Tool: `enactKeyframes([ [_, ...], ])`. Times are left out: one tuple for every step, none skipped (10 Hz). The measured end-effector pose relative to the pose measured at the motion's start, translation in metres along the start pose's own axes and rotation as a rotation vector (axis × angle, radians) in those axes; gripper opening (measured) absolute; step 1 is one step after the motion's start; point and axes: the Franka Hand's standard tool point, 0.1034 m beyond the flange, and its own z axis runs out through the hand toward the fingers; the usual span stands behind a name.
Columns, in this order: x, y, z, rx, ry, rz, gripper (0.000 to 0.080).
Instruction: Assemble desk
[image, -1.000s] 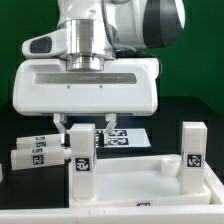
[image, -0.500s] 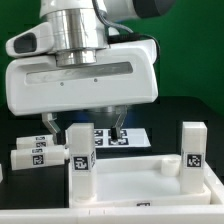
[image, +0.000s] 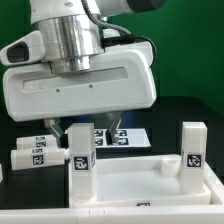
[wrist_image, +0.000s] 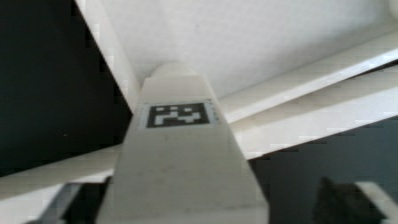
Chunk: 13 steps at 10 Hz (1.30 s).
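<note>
No lettering, only coded tags (wrist_image: 176, 115) on legs (image: 193, 138).

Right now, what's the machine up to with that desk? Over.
Tool open, astride one upright leg, not gripping. Tabletop holds it and a second upright leg; spare legs lie beside. Nothing seen in the way.
</note>
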Motion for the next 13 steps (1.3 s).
enactKeyframes([
  [0.0000,-0.0002,0.0000,0.002,0.000,0.042,0.0431],
  [-0.0001,0.0025,0.0002,-0.001,0.000,0.180,0.0294],
  [-0.0004,0.0030,0.0001,-0.004,-0.001,0.358,0.0294],
  [-0.0007,0.0033,0.0008,-0.005,-0.001,0.495,0.0294],
  [-0.0010,0.0036,0.0023,-0.007,-0.002,0.662,0.0294],
  [-0.0011,0.0029,0.0029,-0.005,-0.002,0.784,0.0294],
  [-0.0012,0.0011,0.0039,0.015,-0.007,1.022,0.0294],
  [-0.0009,0.0033,0.0038,0.033,-0.011,1.135,0.0294],
  [-0.0009,0.0034,0.0039,0.033,-0.011,1.151,0.0294],
  [-0.0010,0.0033,0.0039,0.032,-0.011,1.137,0.0294],
  [-0.0018,0.0038,0.0050,0.029,-0.003,1.023,0.0351],
  [-0.0061,0.0028,0.0086,0.026,0.000,0.834,0.0486],
  [-0.0053,0.0011,0.0067,0.025,0.004,0.656,0.0486],
])
